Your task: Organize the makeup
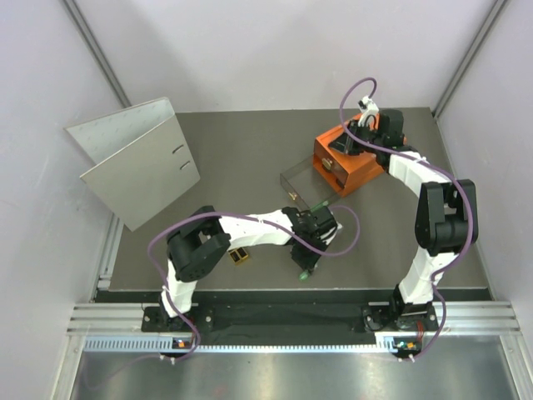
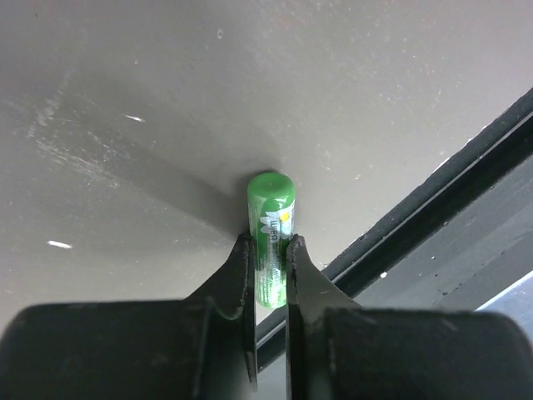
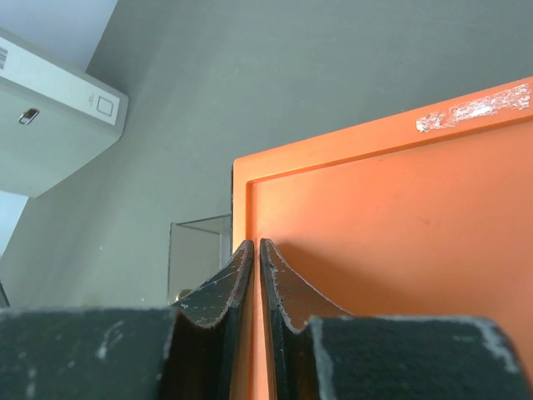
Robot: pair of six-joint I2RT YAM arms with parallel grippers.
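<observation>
My left gripper [image 2: 269, 241] is shut on a slim green stick [image 2: 271, 218] of makeup, which lies on the grey table close to its front edge. In the top view the same gripper [image 1: 306, 263] points down at that stick [image 1: 306, 273]. A square black-and-gold palette [image 1: 240, 255] lies to its left by the left arm. A second green item [image 1: 322, 204] shows at the front of a clear drawer [image 1: 304, 185]. My right gripper [image 3: 256, 250] is shut with nothing between its fingers, over the top of the orange drawer box [image 3: 391, 225].
The orange drawer box [image 1: 348, 158] stands at the back right with the clear drawer [image 3: 198, 254] pulled out toward the middle. A large grey ring binder [image 1: 137, 162] stands open at the back left. A black rail [image 2: 433, 208] runs along the table's front edge.
</observation>
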